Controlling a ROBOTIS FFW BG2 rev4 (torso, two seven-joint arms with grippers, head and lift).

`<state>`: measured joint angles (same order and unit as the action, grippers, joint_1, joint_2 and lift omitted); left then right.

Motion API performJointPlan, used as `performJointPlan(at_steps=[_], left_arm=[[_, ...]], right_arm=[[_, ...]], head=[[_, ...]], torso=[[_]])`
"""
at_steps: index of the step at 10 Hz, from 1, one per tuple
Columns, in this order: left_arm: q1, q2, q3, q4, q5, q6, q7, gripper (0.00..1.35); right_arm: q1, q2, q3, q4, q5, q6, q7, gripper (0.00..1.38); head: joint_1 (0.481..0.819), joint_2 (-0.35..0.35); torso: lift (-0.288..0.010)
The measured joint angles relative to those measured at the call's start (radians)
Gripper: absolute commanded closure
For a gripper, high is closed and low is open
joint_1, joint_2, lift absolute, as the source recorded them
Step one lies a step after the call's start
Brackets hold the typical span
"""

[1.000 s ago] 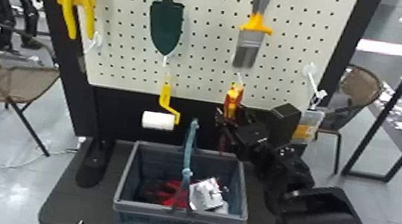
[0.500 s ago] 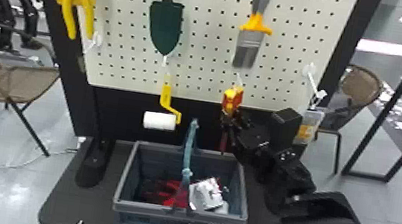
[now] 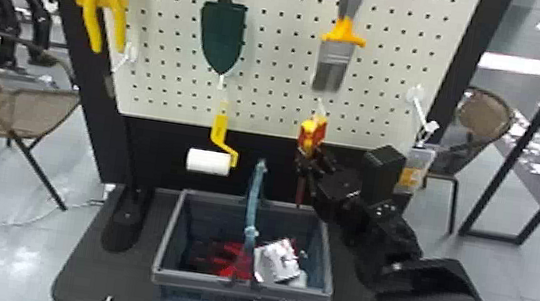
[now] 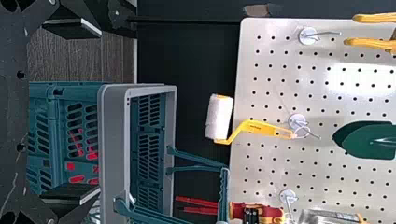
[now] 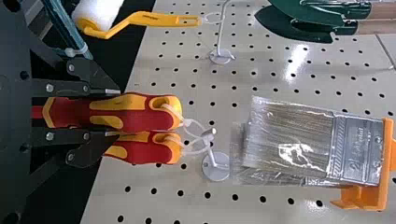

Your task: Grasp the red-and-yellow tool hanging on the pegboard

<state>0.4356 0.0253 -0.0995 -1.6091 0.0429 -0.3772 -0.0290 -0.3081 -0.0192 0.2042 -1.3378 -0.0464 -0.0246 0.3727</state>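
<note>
Mid-frame, the red-and-yellow tool (image 3: 312, 135) is hanging off the pegboard (image 3: 268, 86). The right gripper (image 5: 109, 114) has been settling in, and its fingers are now clamping one handle, so the grasp is looking nearly secured.

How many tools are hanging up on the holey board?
At least 8, of 5 kinds: yellow pliers top left, green trowel top middle, paintbrush right of it, yellow paint roller under the trowel, red-and-yellow tool under the paintbrush. A small pack hanging far right is unclear.
</note>
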Motion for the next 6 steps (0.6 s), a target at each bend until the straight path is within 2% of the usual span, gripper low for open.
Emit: performJointPlan(at_steps=[6], left_arm=[[0.002,0.002,0.000,0.000,0.003,0.000,0.000,0.14]], right_arm=[[0.001,0.005,0.000,0.002,0.008,0.000,-0.013,1.28]], head=[[0.549,0.000]], torso=[[-0.100]])
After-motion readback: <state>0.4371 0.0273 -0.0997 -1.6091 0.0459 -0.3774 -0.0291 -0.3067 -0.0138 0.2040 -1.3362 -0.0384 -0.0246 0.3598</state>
